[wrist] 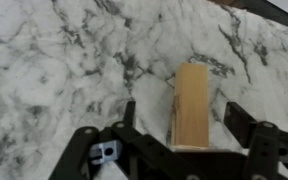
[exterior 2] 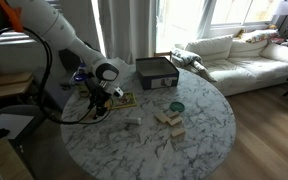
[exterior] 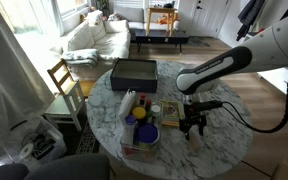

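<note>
In the wrist view a light wooden block (wrist: 192,105) lies lengthwise on the white marble table (wrist: 54,60). My gripper (wrist: 184,116) stands over it with one black finger on each side. Marble shows between the block and both fingers, so the gripper is open and not clamped on the block. In both exterior views the gripper (exterior: 192,126) (exterior 2: 97,106) hangs low over the round table near its edge, pointing down. The block under it is barely visible there.
A dark box (exterior: 134,72) (exterior 2: 156,72) sits at the table's far side. A white bottle (exterior: 129,103), a blue-lidded tub (exterior: 141,133) and several small items crowd one side. More wooden blocks (exterior 2: 169,120) and a green object (exterior 2: 176,106) lie mid-table. A wooden chair (exterior: 64,80) stands beside the table.
</note>
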